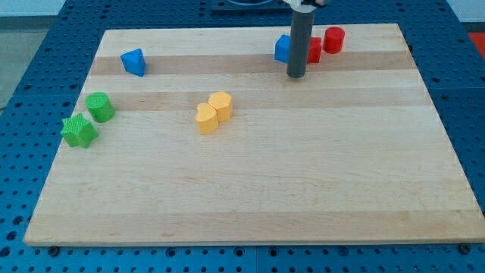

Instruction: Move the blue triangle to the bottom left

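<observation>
The small blue triangular block (133, 61) sits near the top left of the pale wooden board (250, 197), lying alone on the wood with bare board all around it. Below it and further toward the view's left, a green cylinder block (100, 107) stands just beside a green star-shaped block (79, 131); the two look nearly touching, the star lower and closer to the board's left edge.

Toward the middle of the board, two yellow blocks are pressed together: a yellow heart-shaped block (205, 118) and, just to its upper right, a yellow block (220, 105) whose outline looks roughly hexagonal.

My tip (295, 76) rests on the board near the top, well apart from the blue triangle and to its right. The dark rod stands in front of a second blue block (283, 48), whose shape I cannot make out, and a partly hidden red block (314, 50). A red cylinder block (334, 39) stands just to their right.

There is no claw on this arm, so there is no spread or pinch to report.
</observation>
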